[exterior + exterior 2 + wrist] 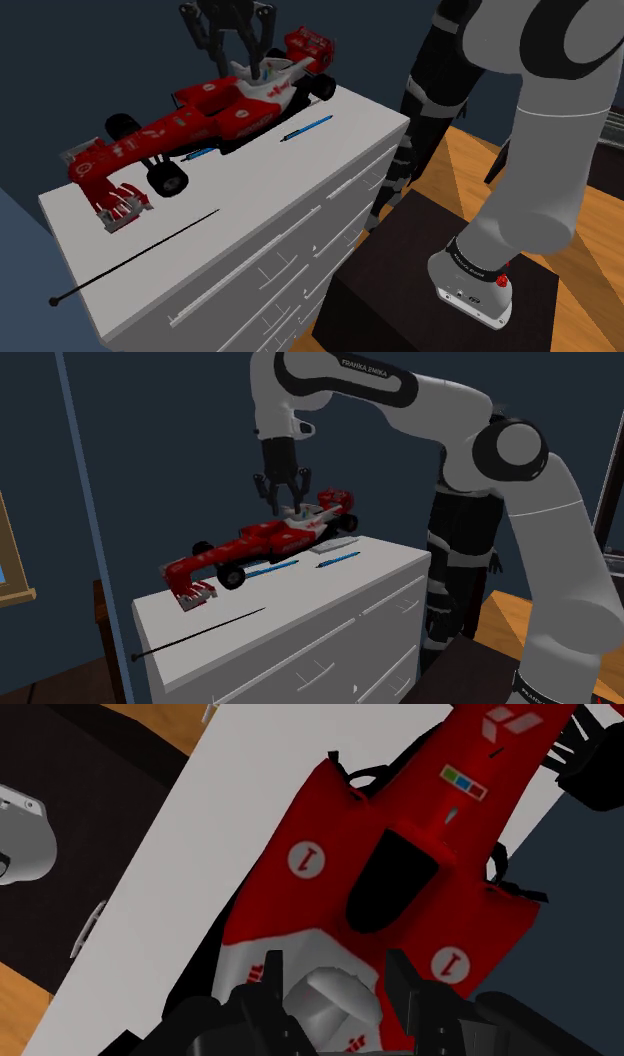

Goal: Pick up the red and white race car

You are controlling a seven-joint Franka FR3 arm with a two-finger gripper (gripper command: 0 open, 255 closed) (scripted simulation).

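Note:
The red and white race car (200, 115) is held lengthwise above a white dresser (300, 190), its front wing toward the shoulder view's left. My gripper (262, 70) comes down from above onto the car's rear half. In the wrist view its fingertips (265, 984) press both sides of the white hump behind the black cockpit of the car (400, 854). The gripper (330, 989) is shut on that hump. In the second exterior view the gripper (292, 510) stands upright over the car (260, 542), whose wheels look to be off the dresser top (380, 577).
A blue pen (306, 127) lies beside the car, and a second blue pen (200, 153) pokes out from under it. A thin black rod (140, 250) lies near the dresser's front edge. The dark stand (420, 260) is at the shoulder view's lower right. Dark blue walls are close behind.

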